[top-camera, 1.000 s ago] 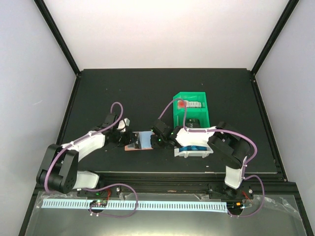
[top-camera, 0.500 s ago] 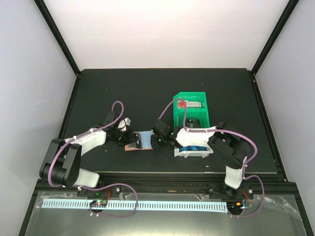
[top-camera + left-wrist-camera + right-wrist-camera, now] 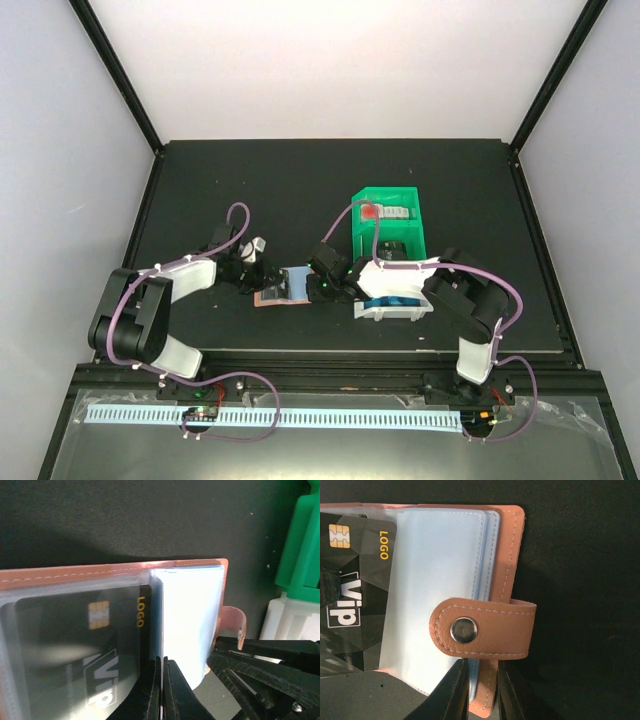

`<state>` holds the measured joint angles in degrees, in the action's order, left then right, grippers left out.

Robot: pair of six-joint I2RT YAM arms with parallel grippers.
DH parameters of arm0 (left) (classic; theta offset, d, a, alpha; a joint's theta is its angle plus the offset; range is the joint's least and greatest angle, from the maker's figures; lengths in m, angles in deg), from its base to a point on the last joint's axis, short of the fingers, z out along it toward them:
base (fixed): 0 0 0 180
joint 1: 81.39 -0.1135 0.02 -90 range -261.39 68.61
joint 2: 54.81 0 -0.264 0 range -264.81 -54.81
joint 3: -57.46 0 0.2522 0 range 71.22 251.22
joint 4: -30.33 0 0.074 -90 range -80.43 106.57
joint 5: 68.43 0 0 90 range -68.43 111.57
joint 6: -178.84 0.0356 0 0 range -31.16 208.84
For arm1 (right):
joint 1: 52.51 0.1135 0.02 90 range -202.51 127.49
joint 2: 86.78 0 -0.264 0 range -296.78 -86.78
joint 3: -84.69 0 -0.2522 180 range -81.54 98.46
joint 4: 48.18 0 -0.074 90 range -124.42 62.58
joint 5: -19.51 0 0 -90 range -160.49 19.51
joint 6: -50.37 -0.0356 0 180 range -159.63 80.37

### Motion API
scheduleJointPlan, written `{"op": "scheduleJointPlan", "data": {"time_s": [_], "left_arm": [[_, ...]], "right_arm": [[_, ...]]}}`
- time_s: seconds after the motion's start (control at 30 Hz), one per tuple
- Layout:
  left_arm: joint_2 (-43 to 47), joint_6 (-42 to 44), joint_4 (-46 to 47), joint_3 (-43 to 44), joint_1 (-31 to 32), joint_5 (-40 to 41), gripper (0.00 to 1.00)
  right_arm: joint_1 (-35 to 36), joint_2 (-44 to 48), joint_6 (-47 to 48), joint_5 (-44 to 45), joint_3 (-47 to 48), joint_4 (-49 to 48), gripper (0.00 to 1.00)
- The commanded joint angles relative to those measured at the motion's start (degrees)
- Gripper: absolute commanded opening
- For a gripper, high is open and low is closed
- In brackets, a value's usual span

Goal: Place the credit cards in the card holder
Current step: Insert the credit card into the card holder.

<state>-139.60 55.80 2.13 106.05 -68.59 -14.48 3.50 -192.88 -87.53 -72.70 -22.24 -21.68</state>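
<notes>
**Top external view.** The card holder point(image 3: 283, 287) is seen lying open at the middle of the frame on the black table point(image 3: 200, 190). It is flanked by the left gripper point(image 3: 258, 271) at its left edge and the right gripper point(image 3: 318, 287) at its right edge. Blue things point(image 3: 392, 302) are seen in the white bin point(image 3: 372, 314) to the lower right of the holder, below the green bin point(image 3: 388, 215).

**Left wrist view.** The left gripper point(image 3: 162, 665) is shown at bottom centre with its fingers pressed fully together. Its tips are set against the right edge of a black card point(image 3: 75, 645), which is lodged under a clear sleeve in the lower left. Whether that edge is pinched or only pushed cannot be told.

**Right wrist view.** The right gripper point(image 3: 481, 667) is shown at the bottom with its jaws narrowly parted. They are clamped over the holder's lower edge, just under the snap tab point(image 3: 480, 630), so the holder is held down.

**Step in hand and next move.** The step in hand is judged to be the seating of the black card in its sleeve. For the next move, the card would have to be slid fully home while the holder is kept pinned. Any further card would then have to be fetched and a free sleeve found for it.
</notes>
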Motion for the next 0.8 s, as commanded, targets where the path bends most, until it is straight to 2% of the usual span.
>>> {"op": "scheduleJointPlan", "data": {"time_s": [0.0,0.3,0.53,0.6,0.77], "left_arm": [[-1.73,-1.25,3.89,0.6,0.13,-3.95,0.02],[-5.61,-3.8,7.81,-0.77,-0.49,-8.68,0.03],[-6.08,-3.01,7.24,-0.9,-0.49,-5.86,0.07],[-5.49,-2.64,6.07,-0.9,-0.45,-3.72,0.1],[-2.99,-1.16,2.61,-0.82,-0.45,0.09,0.24]], "right_arm": [[0.42,-0.79,0.44,0.24,-1.77,3.35,0.19],[0.46,-1.03,0.54,0.23,-1.57,3.5,0.19],[0.41,-1.03,0.63,0.28,-1.47,3.53,0.19],[0.44,-1.03,0.66,0.28,-1.43,3.55,0.19],[0.42,-1.12,0.57,0.21,-1.48,3.37,0.19]]}}
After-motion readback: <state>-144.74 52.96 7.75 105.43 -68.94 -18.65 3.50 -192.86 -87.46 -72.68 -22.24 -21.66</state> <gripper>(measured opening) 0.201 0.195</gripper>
